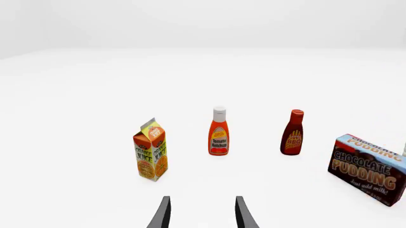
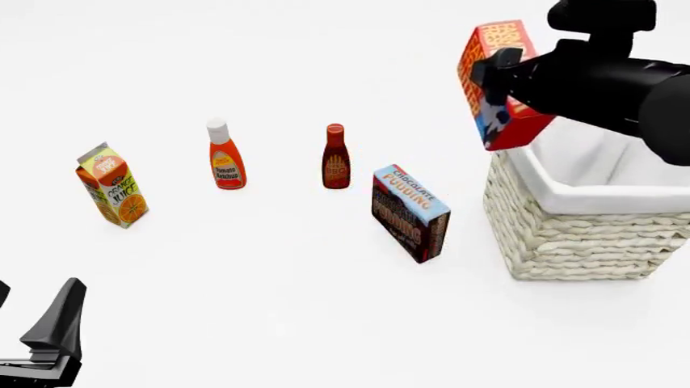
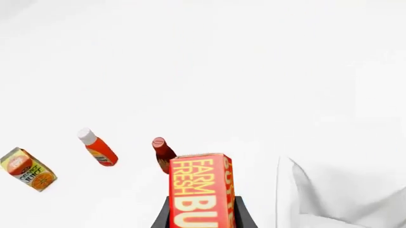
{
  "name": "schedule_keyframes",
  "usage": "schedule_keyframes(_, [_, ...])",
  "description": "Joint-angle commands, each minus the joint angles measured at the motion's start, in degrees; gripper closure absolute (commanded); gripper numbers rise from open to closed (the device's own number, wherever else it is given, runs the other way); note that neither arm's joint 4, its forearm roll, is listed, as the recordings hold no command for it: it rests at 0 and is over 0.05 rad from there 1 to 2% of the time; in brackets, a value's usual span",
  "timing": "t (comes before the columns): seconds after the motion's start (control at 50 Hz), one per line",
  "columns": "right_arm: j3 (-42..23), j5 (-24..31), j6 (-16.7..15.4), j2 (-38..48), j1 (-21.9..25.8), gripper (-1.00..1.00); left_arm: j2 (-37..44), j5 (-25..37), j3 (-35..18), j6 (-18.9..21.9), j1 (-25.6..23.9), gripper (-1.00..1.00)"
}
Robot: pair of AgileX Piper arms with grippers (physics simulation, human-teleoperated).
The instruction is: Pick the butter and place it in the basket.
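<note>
One of each, six items in all, read left to right in the front view: one juice carton point(image 2: 111, 186), one ketchup bottle point(image 2: 225, 158) with a white cap, one BBQ sauce bottle point(image 2: 336, 158), one pudding box point(image 2: 410, 212) standing on edge, one butter point(image 2: 496, 79), one basket point(image 2: 571, 230). Carton, ketchup and BBQ stand upright in a loose row, each well apart from the next; pudding box sits nearer the camera, between the BBQ bottle and the basket, touching neither. Left gripper point(image 2: 32, 323) low at the near left corner, well apart from the carton; in its wrist view the two dark fingers point(image 1: 161, 214) stand parted with bare table between them, holding nothing, touching nothing. Right gripper point(image 3: 201, 211) is up in the air at the far right, clamped on the butter: dark fingers flank the red box on both sides in the wrist view, "FARM FRESH" lettering facing the camera. Butter is held clear of the table, tilted, blue end face downward, at the basket's left rim; whether it touches the white lining cannot be told. Basket interior shows only white cloth where visible; the right arm hides part of it.
</note>
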Motion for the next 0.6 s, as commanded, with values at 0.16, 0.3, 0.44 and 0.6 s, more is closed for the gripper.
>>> schedule_keyframes(0.16, [-2.83,2.83,7.81,-0.66,-7.03,1.0,-0.02,0.0,0.0,0.0,0.0,-1.0])
schedule_keyframes(0.3, [-6.71,5.03,11.16,1.43,-6.71,1.0,-0.01,0.0,0.0,-0.01,0.0,-1.0])
schedule_keyframes(0.44, [-9.89,7.23,15.51,2.8,-6.69,1.0,0.01,0.0,0.0,0.0,-0.02,-1.0])
schedule_keyframes(0.6, [-13.55,10.01,19.85,4.55,-7.57,1.0,0.0,0.0,0.0,0.01,0.0,-1.0])
